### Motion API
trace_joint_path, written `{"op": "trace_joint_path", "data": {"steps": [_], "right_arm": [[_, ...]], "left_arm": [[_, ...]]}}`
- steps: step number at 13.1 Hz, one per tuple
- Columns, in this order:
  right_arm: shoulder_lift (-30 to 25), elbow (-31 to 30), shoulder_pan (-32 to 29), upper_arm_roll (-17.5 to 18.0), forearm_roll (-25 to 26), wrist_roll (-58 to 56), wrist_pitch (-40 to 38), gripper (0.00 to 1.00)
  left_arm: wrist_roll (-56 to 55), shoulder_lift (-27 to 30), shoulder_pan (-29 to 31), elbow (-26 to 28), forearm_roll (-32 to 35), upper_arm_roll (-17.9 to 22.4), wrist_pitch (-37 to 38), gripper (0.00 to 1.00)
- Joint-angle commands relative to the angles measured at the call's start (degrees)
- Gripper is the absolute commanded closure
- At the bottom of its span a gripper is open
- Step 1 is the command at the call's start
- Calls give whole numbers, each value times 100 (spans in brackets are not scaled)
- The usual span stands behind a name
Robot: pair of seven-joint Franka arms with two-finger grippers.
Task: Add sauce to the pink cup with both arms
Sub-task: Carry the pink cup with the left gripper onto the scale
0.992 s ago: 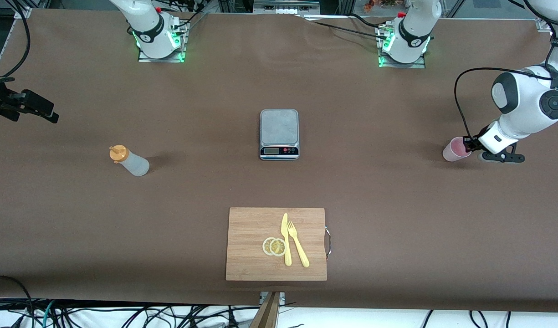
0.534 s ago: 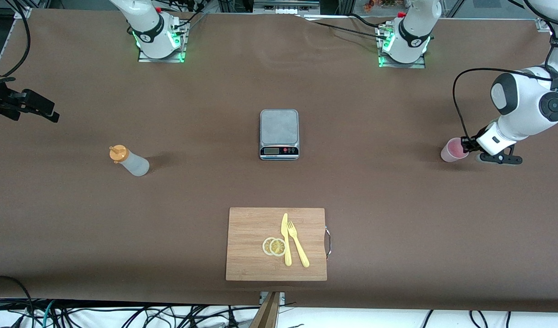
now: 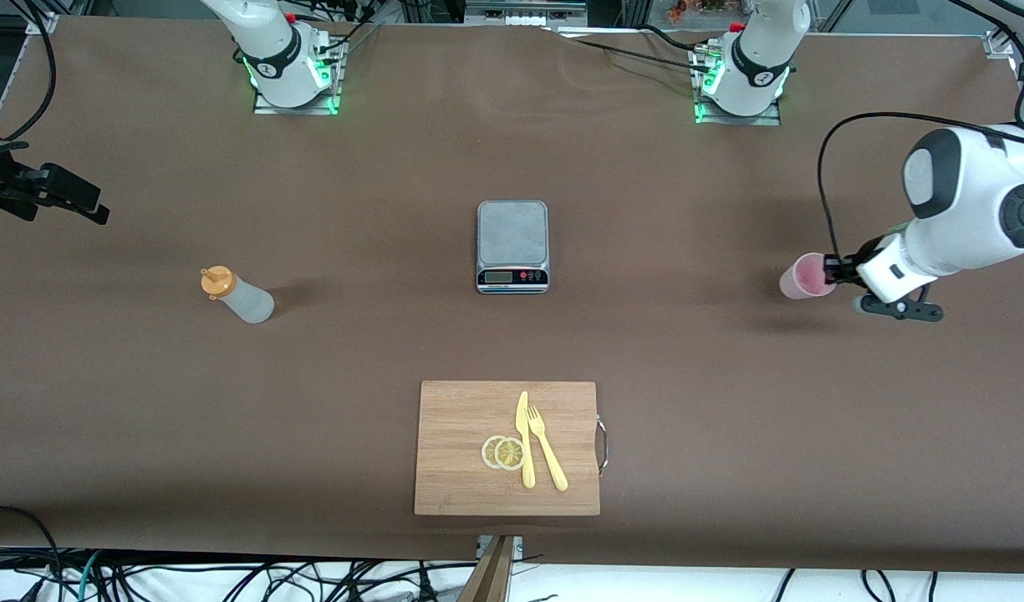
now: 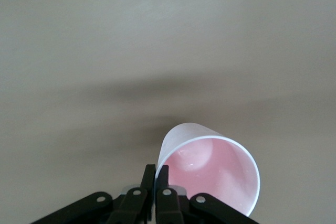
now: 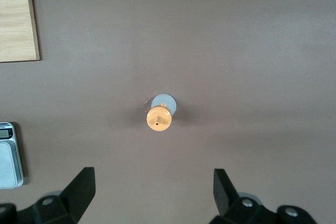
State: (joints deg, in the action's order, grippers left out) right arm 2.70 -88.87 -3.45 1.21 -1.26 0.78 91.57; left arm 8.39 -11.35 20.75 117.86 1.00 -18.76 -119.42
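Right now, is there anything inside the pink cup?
No sauce inside the pink cup: just its bare pink bottom and walls. The left gripper pinches its rim, hiding a small strip. The sauce bottle stands untouched, with the open right gripper above it.

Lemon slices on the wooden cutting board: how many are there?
2. Both round yellow lemon slices lie overlapping on the light wooden cutting board, beside the yellow plastic knife and fork, toward the right arm's end. A further slice could be hidden underneath.
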Motion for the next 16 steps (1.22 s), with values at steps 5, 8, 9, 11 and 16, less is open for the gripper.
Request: {"op": "trace_joint_path", "data": {"steps": [5,8,9,11,16], "right_arm": [[-32,-7,-7,-7,-15,-7,-35,0],[-32,1,-7,-7,-15,-7,-8,0],[-32,1,-7,-7,-15,-7,-8,0],[-32,1,-7,-7,-15,-7,-8,0],[-24,1,-16,-16,-15,-16,1,0]], "left_arm": [[-1811,-147,8,-254,-222,-1760,191,100],[-2909,-437,-429,-631,-521,-2272,165,100],[-3444,-525,-823,-711,-513,-2272,156,100],[-4315,-788,-1457,-808,-469,-2264,-167,100],[-5680,-1343,-2566,-808,-416,-2193,-1293,100]]}}
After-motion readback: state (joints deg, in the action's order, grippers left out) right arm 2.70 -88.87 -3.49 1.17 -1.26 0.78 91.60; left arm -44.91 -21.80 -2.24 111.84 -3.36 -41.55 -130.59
